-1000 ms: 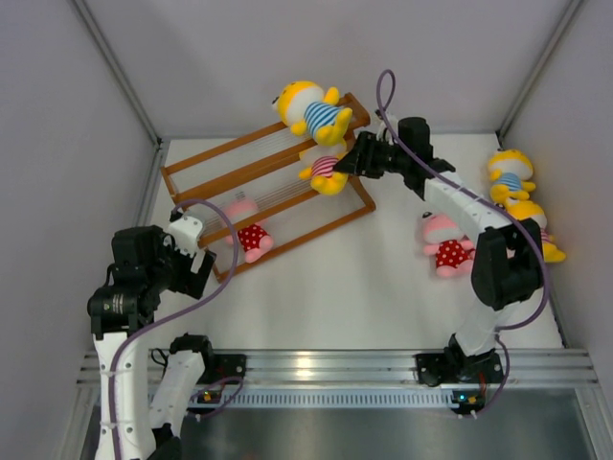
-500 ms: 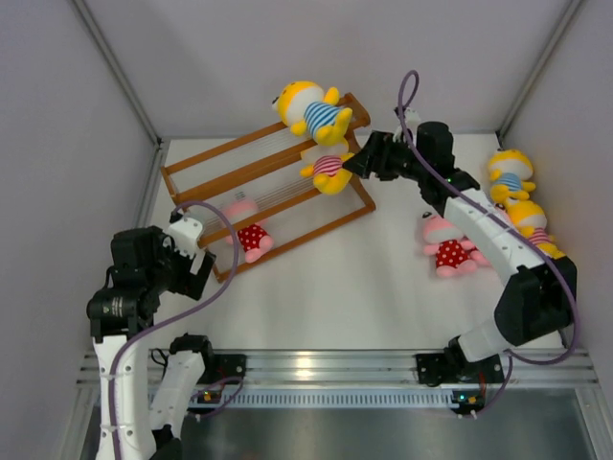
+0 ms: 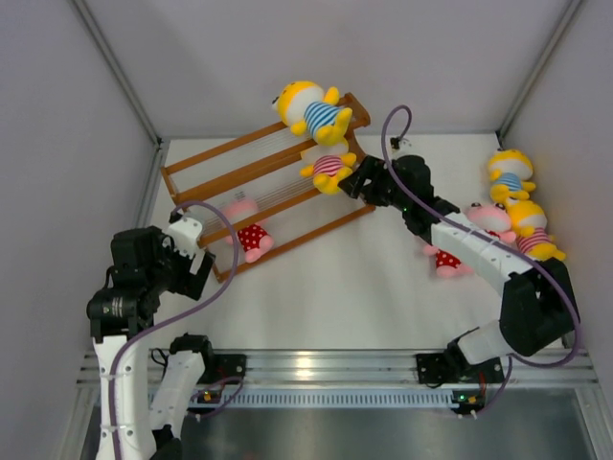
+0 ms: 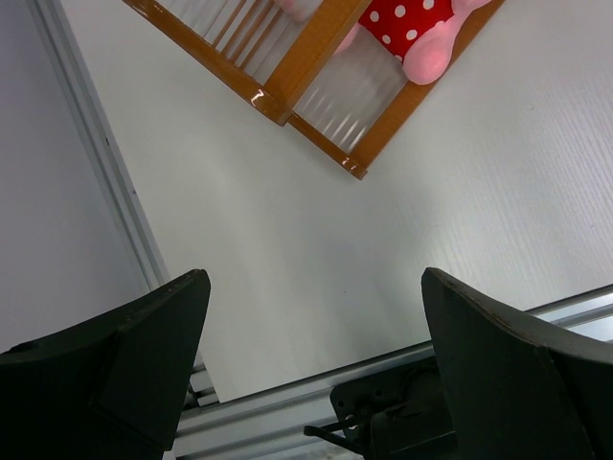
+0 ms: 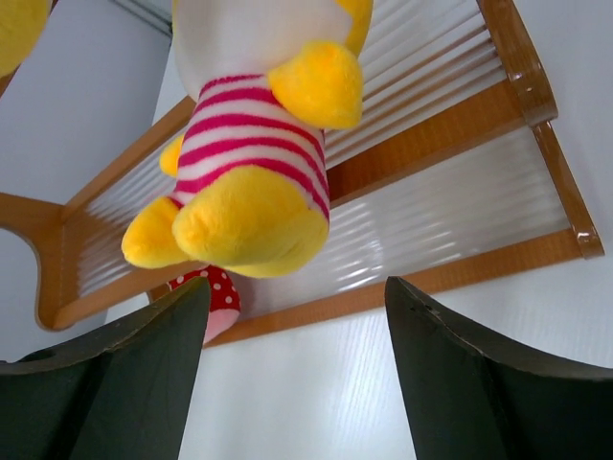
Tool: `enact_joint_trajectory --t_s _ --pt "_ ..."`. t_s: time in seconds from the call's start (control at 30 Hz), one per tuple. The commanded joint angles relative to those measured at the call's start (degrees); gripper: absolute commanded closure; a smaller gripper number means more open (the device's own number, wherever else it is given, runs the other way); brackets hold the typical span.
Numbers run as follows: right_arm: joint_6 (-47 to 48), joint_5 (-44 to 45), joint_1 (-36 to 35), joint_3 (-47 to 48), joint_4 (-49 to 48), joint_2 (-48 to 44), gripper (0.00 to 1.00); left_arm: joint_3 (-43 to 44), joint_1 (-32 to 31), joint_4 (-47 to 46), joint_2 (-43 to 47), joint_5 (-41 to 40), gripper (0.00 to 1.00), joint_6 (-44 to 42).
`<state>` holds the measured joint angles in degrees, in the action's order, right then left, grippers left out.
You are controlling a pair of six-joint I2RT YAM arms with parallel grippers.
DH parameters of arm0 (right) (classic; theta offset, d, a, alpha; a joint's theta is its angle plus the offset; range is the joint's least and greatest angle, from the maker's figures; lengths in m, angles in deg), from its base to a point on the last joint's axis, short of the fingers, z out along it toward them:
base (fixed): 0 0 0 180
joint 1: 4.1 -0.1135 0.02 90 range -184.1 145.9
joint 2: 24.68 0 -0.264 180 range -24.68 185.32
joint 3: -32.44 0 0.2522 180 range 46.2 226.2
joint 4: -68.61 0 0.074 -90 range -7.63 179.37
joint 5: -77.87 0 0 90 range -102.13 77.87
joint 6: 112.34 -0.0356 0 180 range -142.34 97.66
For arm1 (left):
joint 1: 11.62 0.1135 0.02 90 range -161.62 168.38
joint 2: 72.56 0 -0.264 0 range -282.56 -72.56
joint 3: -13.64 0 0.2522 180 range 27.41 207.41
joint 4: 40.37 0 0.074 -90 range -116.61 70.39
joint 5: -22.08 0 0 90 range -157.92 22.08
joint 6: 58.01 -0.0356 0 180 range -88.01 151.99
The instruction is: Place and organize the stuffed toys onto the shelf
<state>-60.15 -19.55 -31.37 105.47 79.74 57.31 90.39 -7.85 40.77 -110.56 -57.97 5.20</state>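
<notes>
- Two claws in view, both spread wide, neither holding anything.
- right claw (image 5: pixel 295 287): fingers far apart. It sits just below and in front of the yellow plush toy in a pink-white striped shirt (image 5: pixel 254 163); can't tell if it touches the toy's feet.
- That toy sits on the middle tier of the stepped orange-brown wooden shelf with thin wire rungs (image 3: pixel 220 152), near its right end.
- yellow plush toy in a blue-white striped shirt (image 3: pixel 311 110): on the top tier at the right end, just above the pink-striped one.
- pink plush toy in a red white-dotted outfit (image 3: pixel 251 235): on the lowest tier, left part.
- left claw (image 4: pixel 311 287): wide open, over the white tabletop (image 4: pixel 402 192) near the shelf's near-left corner, apart from the dotted toy.
- Off the shelf, on the tabletop by the right wall: upper yellow plush toy (image 3: pixel 508 172) and lower yellow plush toy (image 3: pixel 532 235), touching.
- pink and red-dotted plush (image 3: pixel 445 261) beside them, partly hidden under the right arm; can't tell if it is one toy or two.
</notes>
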Motion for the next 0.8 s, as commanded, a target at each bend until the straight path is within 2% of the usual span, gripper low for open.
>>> enact_joint_trajectory --t_s 0.0,0.1,0.13,0.2,0.3,0.33,0.43,0.6,0.67,0.77 --pt "-3.33 1.71 -0.68 2.70 -8.95 2.28 0.27 0.12 0.27 0.13 0.65 -0.38 0.02 -0.64" --pt "-3.68 0.22 -0.68 4.89 -9.32 5.18 0.36 -0.05 0.36 0.21 0.47 -0.64 0.02 -0.90" --pt "-3.51 -0.05 -0.68 6.20 -9.06 5.80 0.43 -0.14 0.27 0.21 0.38 -1.07 0.02 -1.07" --pt "-2.98 -0.14 -0.33 6.91 -8.36 6.51 0.51 -0.05 0.27 0.13 0.38 -1.78 0.02 -1.34" --pt "-2.63 -0.31 0.72 6.83 -8.27 6.16 0.72 -0.31 0.36 0.13 0.38 -2.40 0.02 -1.69" --pt "-2.28 -0.57 1.16 6.92 -8.00 5.98 0.84 -0.40 0.36 0.21 0.29 -2.40 0.02 -1.86" --pt "0.61 -5.57 2.74 7.79 -8.09 6.68 0.99 -0.58 0.27 0.13 0.03 -2.05 0.02 -2.13" --pt "10.45 -22.78 5.56 13.32 -4.85 10.46 1.00 -0.75 0.27 0.13 -0.06 -2.04 0.02 -2.31" --pt "13.96 -25.18 6.08 16.75 -2.47 12.39 1.00 -0.76 0.36 0.21 -0.14 -2.13 0.02 -2.31" --pt "14.25 -26.06 7.14 19.74 0.35 14.77 1.00 -0.67 0.36 0.21 0.03 -2.13 0.02 -2.22"
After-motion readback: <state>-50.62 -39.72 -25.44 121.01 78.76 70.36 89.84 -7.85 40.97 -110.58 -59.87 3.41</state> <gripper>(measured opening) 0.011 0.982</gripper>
